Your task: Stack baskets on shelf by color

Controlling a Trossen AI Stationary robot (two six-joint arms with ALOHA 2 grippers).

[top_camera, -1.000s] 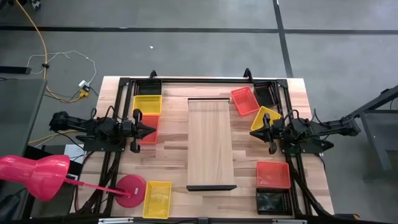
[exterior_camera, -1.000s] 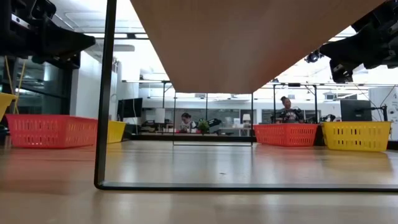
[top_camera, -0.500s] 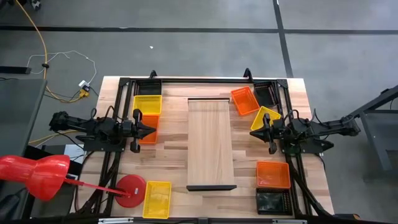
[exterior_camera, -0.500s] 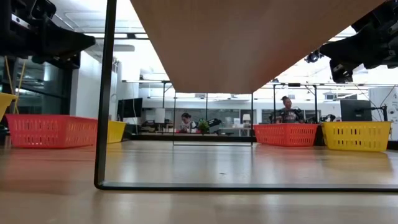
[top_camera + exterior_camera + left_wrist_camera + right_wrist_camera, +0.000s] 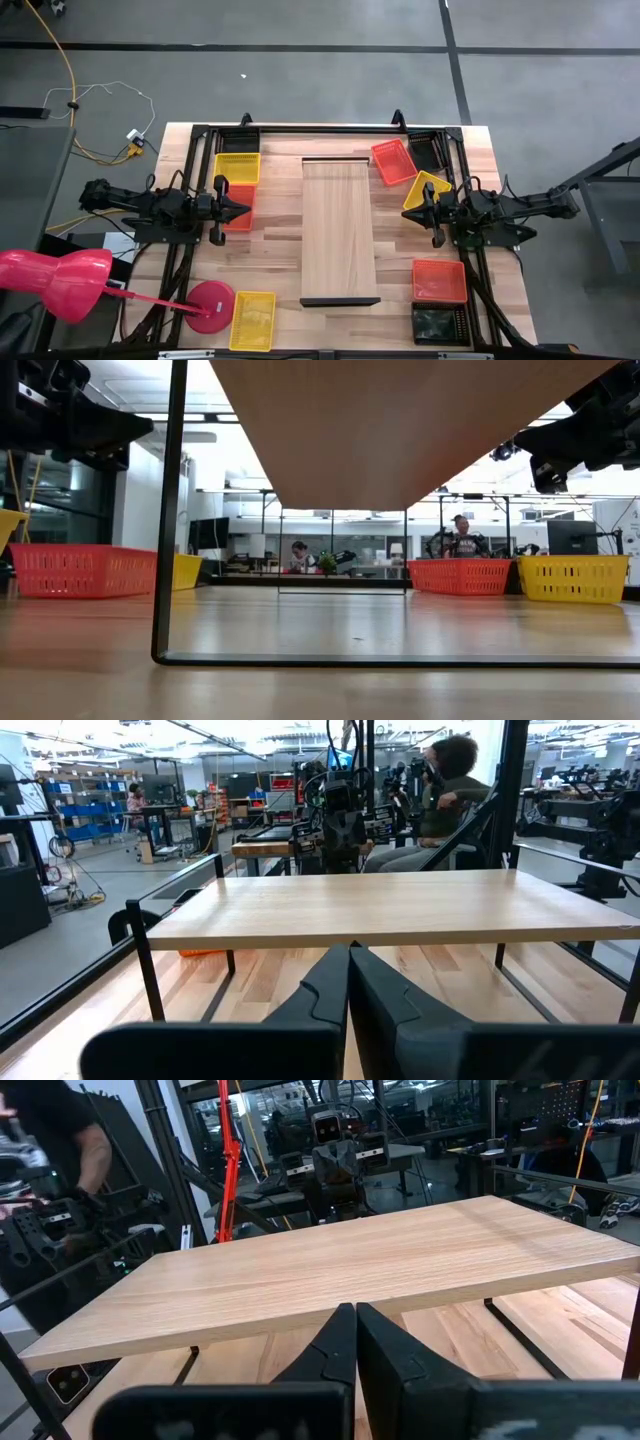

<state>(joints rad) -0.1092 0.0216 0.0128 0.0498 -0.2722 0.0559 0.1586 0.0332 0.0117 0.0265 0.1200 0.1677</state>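
The shelf (image 5: 340, 230), a long light-wood board on dark legs, stands in the table's middle. Yellow basket (image 5: 237, 168) and red-orange basket (image 5: 238, 208) rest flat on the table's left; another yellow basket (image 5: 252, 320) lies near the front. On the right lie red-orange basket (image 5: 393, 162), black basket (image 5: 427, 152), tilted yellow basket (image 5: 425, 190), red-orange basket (image 5: 439, 281) and black basket (image 5: 437, 324). My left gripper (image 5: 245, 211) is shut, raised over the left red-orange basket and facing the shelf (image 5: 400, 910). My right gripper (image 5: 407, 214) is shut, raised beside the right yellow basket, facing the shelf (image 5: 340, 1275).
A pink lamp stands on its round base (image 5: 210, 305) at the front left, its head (image 5: 55, 280) hanging off the table. A dark frame (image 5: 320, 128) runs round the table's far and side edges. Bare wood lies either side of the shelf. People sit in the room behind (image 5: 462, 532).
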